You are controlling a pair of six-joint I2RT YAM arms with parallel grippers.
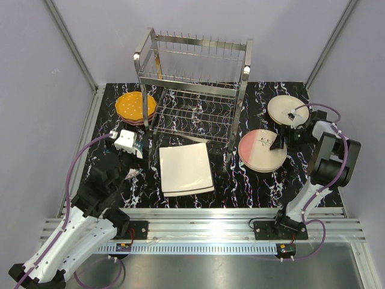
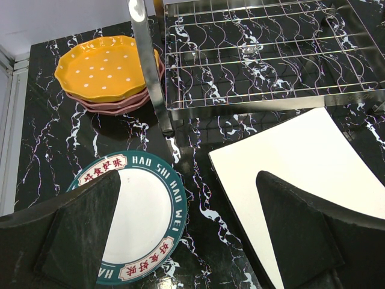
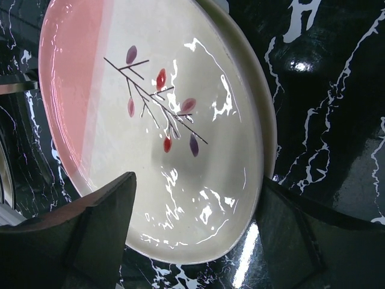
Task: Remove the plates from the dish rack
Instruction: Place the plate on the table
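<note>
Top external, one dish rack (image 1: 192, 78), one orange plate (image 1: 135, 105)

The top external camera looks down from above and behind the arm bases, far enough off to take in the whole table (image 1: 228, 180) and the dish rack (image 1: 192, 90) at its far side. The left wrist camera sits well above the table, looking forward and down between its jaws; its orange plate (image 2: 105, 66) and square plate (image 2: 313, 156) also show overhead at the left. The right wrist camera is very near and apparently tilted, filled by the pink-and-cream plate (image 3: 156, 132), which shows overhead at the right.
</note>
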